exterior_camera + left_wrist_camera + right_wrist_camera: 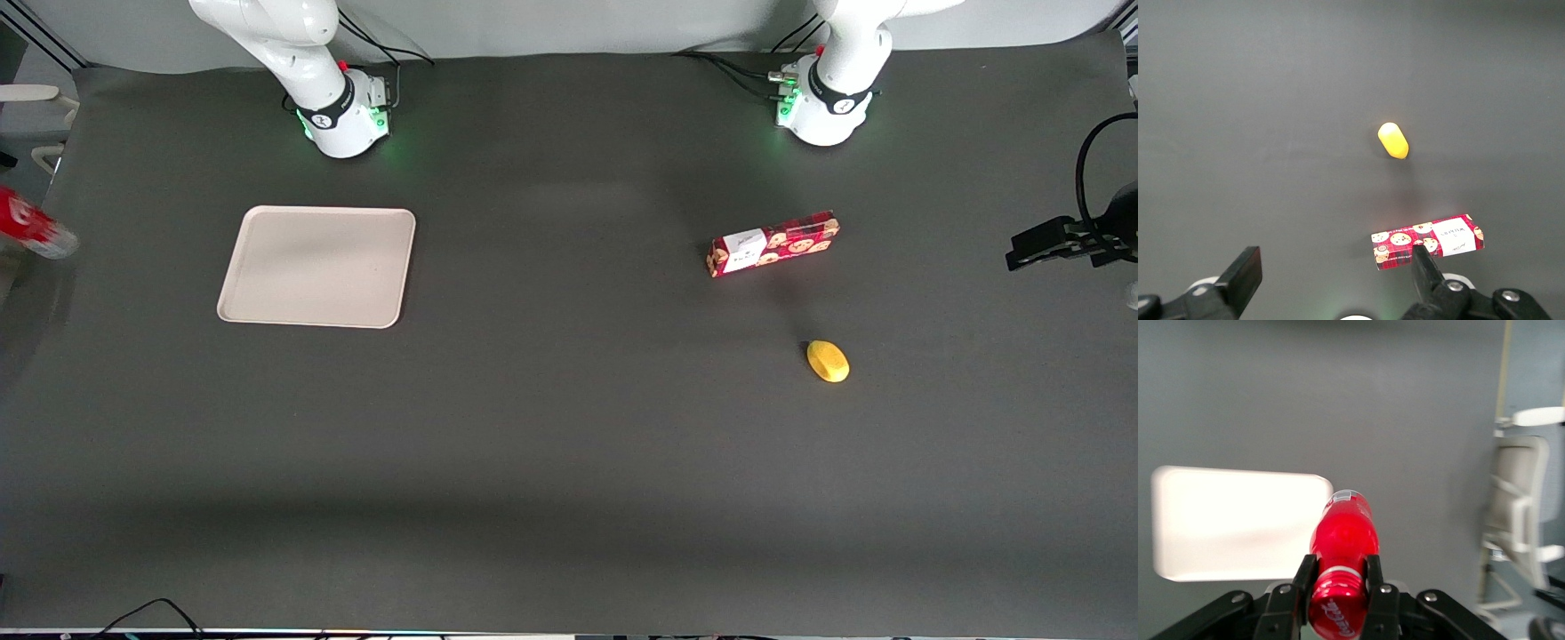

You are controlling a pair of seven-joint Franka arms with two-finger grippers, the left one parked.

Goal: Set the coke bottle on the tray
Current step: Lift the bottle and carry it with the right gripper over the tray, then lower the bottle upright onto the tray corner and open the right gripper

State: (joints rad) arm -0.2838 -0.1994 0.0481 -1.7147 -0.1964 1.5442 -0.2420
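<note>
I read the gripper (1338,583) as clamped on the neck of the one coke bottle (34,228), which hangs tilted off the table at the working arm's end, beside the one empty tray (317,266) and not yet over it, presumably lifted for carrying across. Toward the parked arm's end I count one cookie box (773,243) and one yellow object (828,361) nearer the front camera, neither obstructing the route.

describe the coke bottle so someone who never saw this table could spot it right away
Start at the beige tray on the dark table, then look out to the working arm's end, at the table's edge. There the gripper is shut on the coke bottle, held in the air, not yet over the tray. It is slim and round with white script, unlike the flat red cookie box toward the parked arm's end.
</note>
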